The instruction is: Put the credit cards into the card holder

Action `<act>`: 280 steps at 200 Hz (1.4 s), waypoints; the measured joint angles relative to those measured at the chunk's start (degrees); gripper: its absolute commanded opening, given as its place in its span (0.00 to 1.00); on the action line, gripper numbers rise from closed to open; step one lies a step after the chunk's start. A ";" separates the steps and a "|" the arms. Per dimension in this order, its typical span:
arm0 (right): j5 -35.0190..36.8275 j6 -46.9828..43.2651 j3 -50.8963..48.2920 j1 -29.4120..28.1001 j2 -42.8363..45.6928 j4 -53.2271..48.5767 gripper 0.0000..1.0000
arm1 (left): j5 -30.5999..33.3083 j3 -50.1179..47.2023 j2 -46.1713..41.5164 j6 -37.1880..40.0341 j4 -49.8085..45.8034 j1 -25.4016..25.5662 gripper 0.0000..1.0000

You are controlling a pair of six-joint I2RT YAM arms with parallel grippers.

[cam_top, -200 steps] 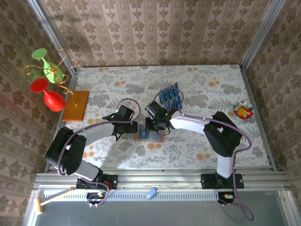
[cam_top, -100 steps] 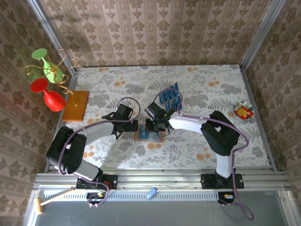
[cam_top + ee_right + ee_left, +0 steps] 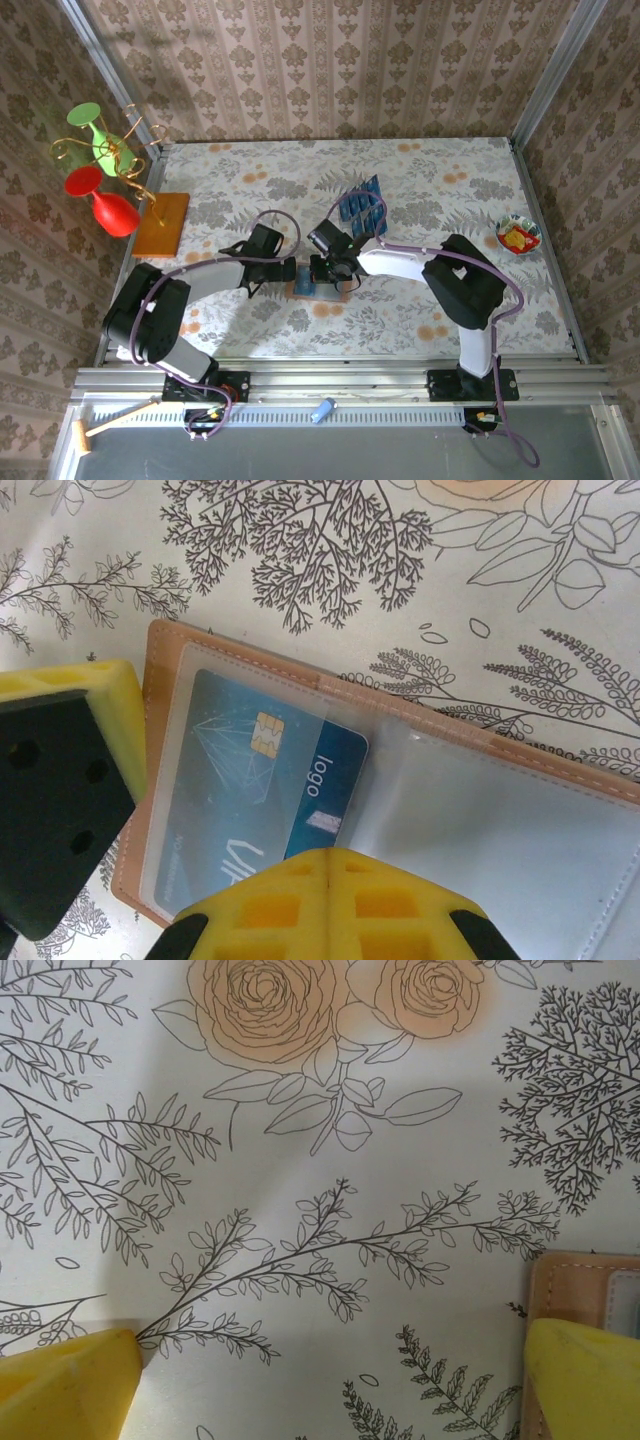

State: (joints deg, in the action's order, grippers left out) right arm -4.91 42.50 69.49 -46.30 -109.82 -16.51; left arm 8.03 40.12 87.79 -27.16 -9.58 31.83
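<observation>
R tool [image 3: 328, 862] edged left; shut, tips on card [image 3: 240, 780].

Left pincer [image 3: 330, 1392] spread wide above the flowered tabletop [image 3: 300, 1170]

A corner of the tan, stitched card holder [image 3: 575, 1278] shows at the lower right, with a pale inner pocket at its edge. One yellow fingertip [image 3: 585, 1380] lies over the holder's near part. The other sits far to the holder's left, over bare cloth. Two orange roses [image 3: 265, 1000] are printed well up and left of the holder.
</observation>
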 measured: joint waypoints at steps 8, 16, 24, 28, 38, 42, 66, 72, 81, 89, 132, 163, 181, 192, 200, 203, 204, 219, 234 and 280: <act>-0.02 0.11 -0.02 0.00 -0.20 0.02 0.00 | 0.17 -0.11 0.00 0.00 0.22 0.00 1.00; -0.04 0.15 -0.02 0.00 -0.39 0.04 0.00 | 0.20 -0.24 0.00 0.00 0.37 0.00 1.00; -0.04 0.22 -0.02 0.00 -0.61 0.07 0.00 | 0.35 -0.42 0.00 0.00 0.70 0.00 1.00; -0.09 0.33 -0.02 0.00 -0.74 0.07 0.00 | 0.42 -0.48 0.00 0.00 0.79 0.00 1.00; -0.24 0.59 -0.02 0.00 -0.96 0.15 0.00 | 0.57 -0.68 0.00 -0.02 1.14 0.02 1.00; -0.26 0.72 -0.02 0.00 -1.01 0.20 0.00 | 0.66 -0.74 0.00 -0.02 1.25 0.07 1.00; -0.70 1.05 -0.02 0.00 -1.40 0.81 0.00 | 1.22 -1.22 -0.02 -0.04 2.12 0.33 1.00; -0.81 1.16 -0.02 0.00 -1.53 0.96 0.00 | 1.33 -1.38 -0.02 -0.04 2.36 0.39 1.00; -1.09 1.20 0.00 0.00 -1.68 1.14 0.00 | 1.44 -1.51 -0.02 -0.07 2.58 0.37 1.00; -1.16 1.20 0.00 0.00 -1.77 1.20 0.00 | 1.46 -1.57 -0.02 -0.09 2.71 0.37 1.00; -1.90 1.44 0.31 0.07 -2.19 1.60 0.00 | 1.99 -2.40 -0.15 -0.28 4.11 0.55 1.00; -2.80 2.10 0.31 0.11 -2.36 2.49 0.00 | 2.40 -2.86 -0.31 -0.63 4.90 0.74 1.00; -3.32 2.54 0.31 0.15 -2.51 2.91 0.00 | 2.51 -2.95 -0.31 -0.74 5.09 0.76 1.00; -3.52 2.67 0.31 0.20 -2.58 3.04 0.00 | 2.54 -2.97 -0.37 -0.81 5.14 0.76 1.00; -3.72 2.69 0.31 0.22 -2.60 3.15 0.00 | 2.51 -2.97 -0.42 -0.92 5.14 0.76 1.00; -3.74 2.69 0.31 0.22 -2.62 3.21 0.00 | 2.51 -2.97 -0.42 -0.92 5.14 0.76 1.00; -3.76 2.69 0.31 0.20 -2.64 3.21 0.00 | 2.51 -2.97 -0.42 -0.94 5.14 0.76 1.00; -4.04 2.69 0.31 0.20 -2.67 3.56 0.00 | 2.47 -2.97 -0.57 -1.09 5.07 0.76 1.00; -4.24 2.69 0.31 0.20 -2.67 3.87 0.00 | 2.23 -2.97 -0.92 -1.11 4.87 0.74 1.00; -4.42 2.64 -0.92 0.44 -1.51 4.63 0.00 | -0.09 -2.97 -3.91 -1.16 0.70 -0.48 1.00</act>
State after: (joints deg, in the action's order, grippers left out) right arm -9.32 45.15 68.58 -45.87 -111.33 -11.88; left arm 7.94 37.15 83.88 -28.32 -8.88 31.35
